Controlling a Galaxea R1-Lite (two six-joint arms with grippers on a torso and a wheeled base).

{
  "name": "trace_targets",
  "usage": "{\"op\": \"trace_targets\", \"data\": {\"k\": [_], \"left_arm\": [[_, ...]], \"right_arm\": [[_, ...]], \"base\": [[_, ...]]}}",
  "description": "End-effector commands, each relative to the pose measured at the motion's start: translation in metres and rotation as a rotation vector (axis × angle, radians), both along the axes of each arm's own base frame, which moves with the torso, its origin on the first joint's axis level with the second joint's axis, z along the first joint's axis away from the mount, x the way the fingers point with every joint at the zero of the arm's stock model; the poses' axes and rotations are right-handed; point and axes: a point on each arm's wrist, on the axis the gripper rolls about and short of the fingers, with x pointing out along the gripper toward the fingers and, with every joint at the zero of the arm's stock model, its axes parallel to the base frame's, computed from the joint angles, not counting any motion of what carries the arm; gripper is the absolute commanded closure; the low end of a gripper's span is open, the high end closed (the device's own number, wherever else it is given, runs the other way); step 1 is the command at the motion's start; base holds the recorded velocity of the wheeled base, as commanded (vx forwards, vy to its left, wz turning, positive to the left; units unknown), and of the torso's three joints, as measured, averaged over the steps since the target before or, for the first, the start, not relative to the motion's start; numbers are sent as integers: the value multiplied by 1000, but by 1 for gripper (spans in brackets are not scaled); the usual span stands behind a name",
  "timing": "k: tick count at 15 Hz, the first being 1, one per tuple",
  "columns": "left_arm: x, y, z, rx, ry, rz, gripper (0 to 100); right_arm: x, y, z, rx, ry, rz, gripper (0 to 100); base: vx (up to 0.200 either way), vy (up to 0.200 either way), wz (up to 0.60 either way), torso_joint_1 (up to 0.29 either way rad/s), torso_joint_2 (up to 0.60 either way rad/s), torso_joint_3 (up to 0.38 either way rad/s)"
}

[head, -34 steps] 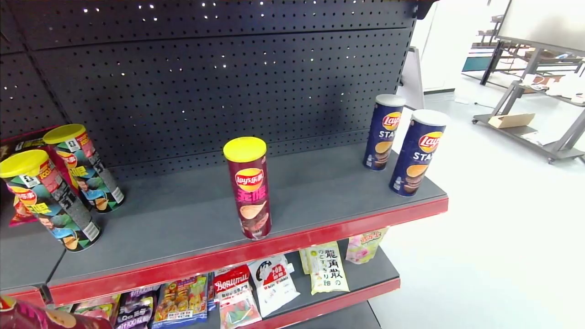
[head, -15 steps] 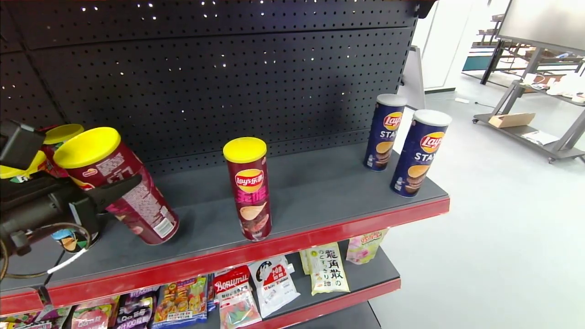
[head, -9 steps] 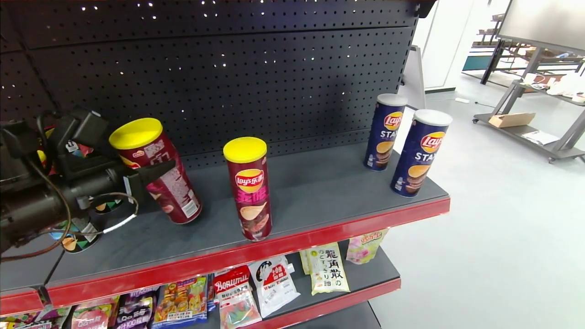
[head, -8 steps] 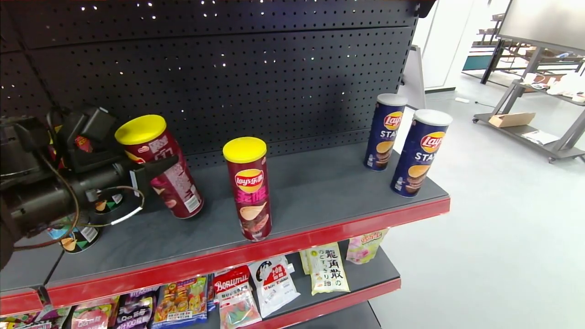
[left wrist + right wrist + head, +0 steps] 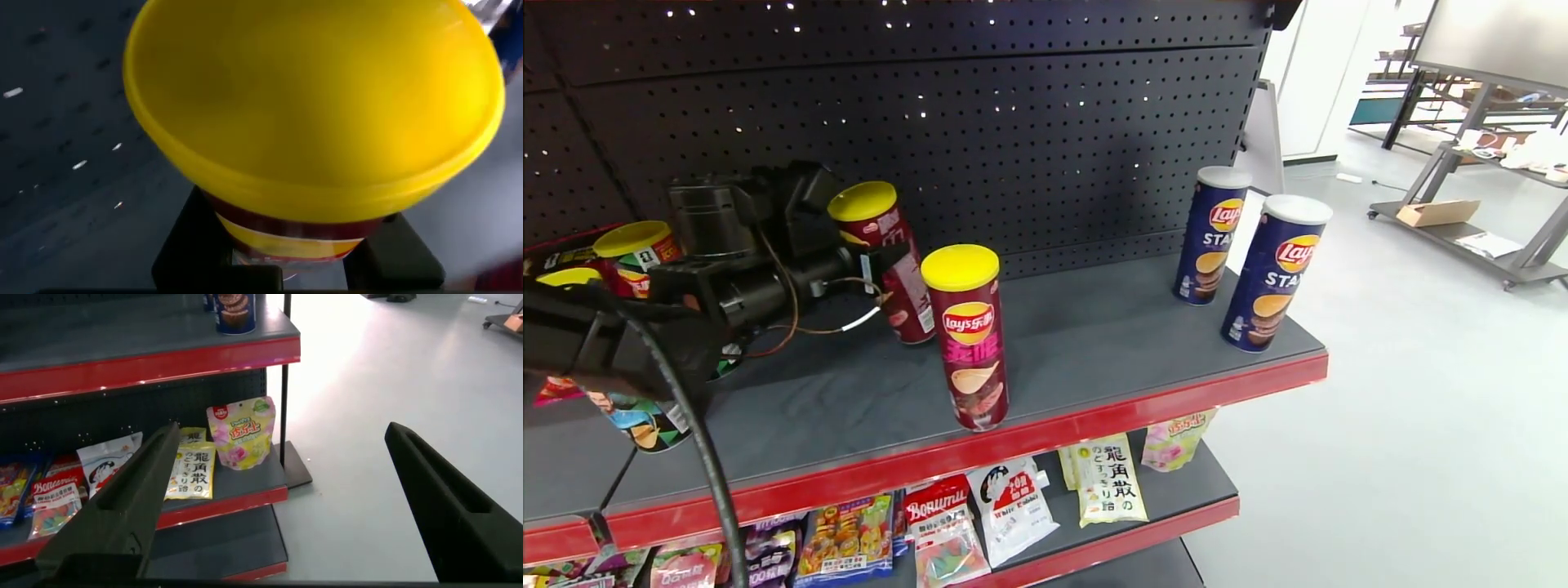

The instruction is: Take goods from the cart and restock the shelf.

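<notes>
**Left arm.** The left arm [image 5: 735, 290] came in from the robot's left and lay roughly level over the upper shelf [image 5: 1094, 343], reaching toward the pegboard back panel [image 5: 1013, 147]. Its camera block sat on top of the wrist, and loose cables hung beneath.

**Left gripper.** The left gripper [image 5: 889, 260] was closed around the held can [image 5: 882, 233], a maroon tube with a yellow lid. It gripped the upper body just under the lid, and one dark finger [image 5: 888, 253] crossed the face of the can. In the left wrist view, two dark fingers [image 5: 192, 253] pressed against opposite sides of the tube below the lid.

**Held can.** It leaned slightly, with the lid toward the robot's left and the base toward the right. It was toward the rear of the shelf, close to the panel. Whether the base rested on the shelf could not be determined.

**Neighbouring stock.**
- A standing maroon can [image 5: 968, 343] was upright near the red front edge, just in front and to the right of the held can. Contact between the two could not be confirmed.
- Two blue cans [image 5: 1270, 273] stood at the right end.
- Patterned cans [image 5: 633, 245] stood at the left end, partly hidden by the arm.

**Right gripper.** The right gripper [image 5: 282, 437] was held low, facing the lower tiers. Its jaws were spread wide with nothing between them. Snack bags [image 5: 243, 433] lay on the tier ahead of it.
</notes>
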Motion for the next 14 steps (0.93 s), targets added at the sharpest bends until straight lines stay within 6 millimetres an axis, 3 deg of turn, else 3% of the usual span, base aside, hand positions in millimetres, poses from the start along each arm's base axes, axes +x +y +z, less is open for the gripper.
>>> {"op": "trace_targets", "data": {"k": [1,14], "left_arm": [[25,-20,-7,-29,7,5,100],[37,-50,-10,-21,28,17,100]], "right_arm": [[0,0,0,-1,-2,1,0],[0,0,0,-1,0,1,0]], "base": [[0,0,0,0,0,0],[0,0,0,0,0,0]]}}
